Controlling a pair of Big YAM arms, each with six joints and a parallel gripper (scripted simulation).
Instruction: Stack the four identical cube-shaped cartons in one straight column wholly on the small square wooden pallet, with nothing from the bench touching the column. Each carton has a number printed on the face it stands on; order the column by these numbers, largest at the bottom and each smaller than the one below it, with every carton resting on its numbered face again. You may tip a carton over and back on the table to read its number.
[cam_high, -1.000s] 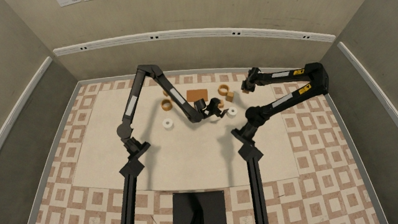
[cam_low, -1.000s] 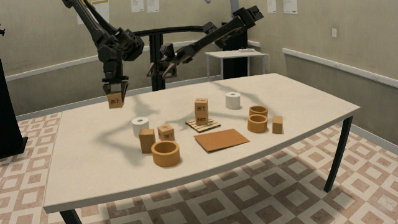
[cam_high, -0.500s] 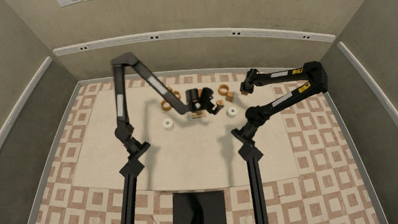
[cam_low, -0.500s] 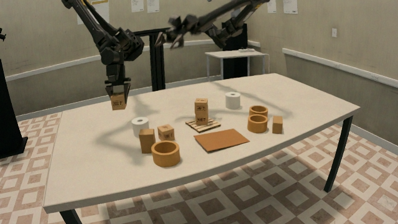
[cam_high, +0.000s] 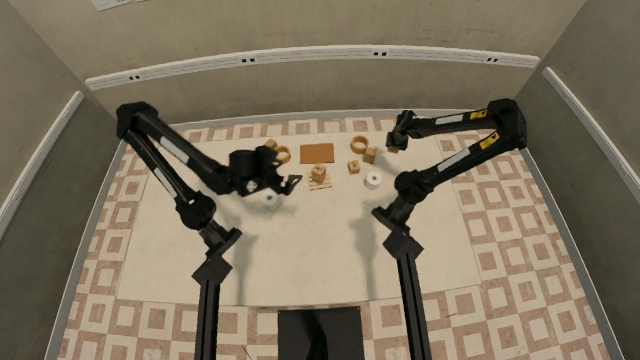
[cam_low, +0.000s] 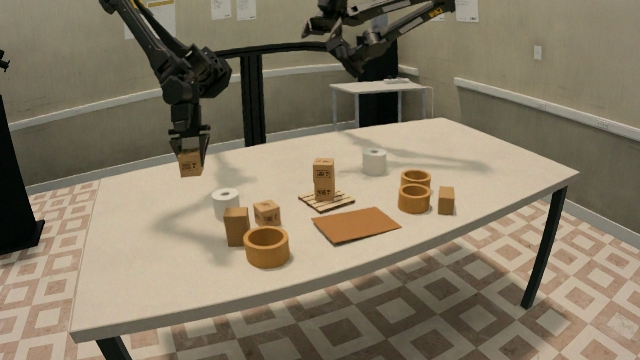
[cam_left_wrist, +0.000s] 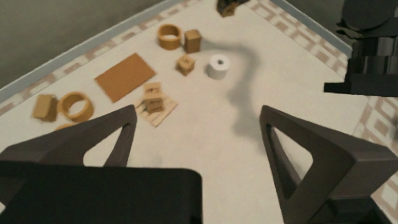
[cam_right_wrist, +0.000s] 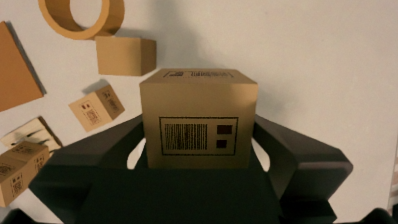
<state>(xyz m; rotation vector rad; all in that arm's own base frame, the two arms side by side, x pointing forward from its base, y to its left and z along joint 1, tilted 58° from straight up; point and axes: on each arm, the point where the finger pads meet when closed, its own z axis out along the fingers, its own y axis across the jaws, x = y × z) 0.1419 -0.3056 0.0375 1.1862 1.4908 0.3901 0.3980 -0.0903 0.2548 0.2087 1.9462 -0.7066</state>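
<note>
Crowding the loose carton: brown block, orange ring, white roll.

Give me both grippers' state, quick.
Left gripper: open, holding nothing.
Right gripper: closed on a carton, held above the table.

The pallet looks like bare, slatted wood. The cartons look like matt brown cardboard with dark print. The tabletop has a pale, smooth, matt finish.
</note>
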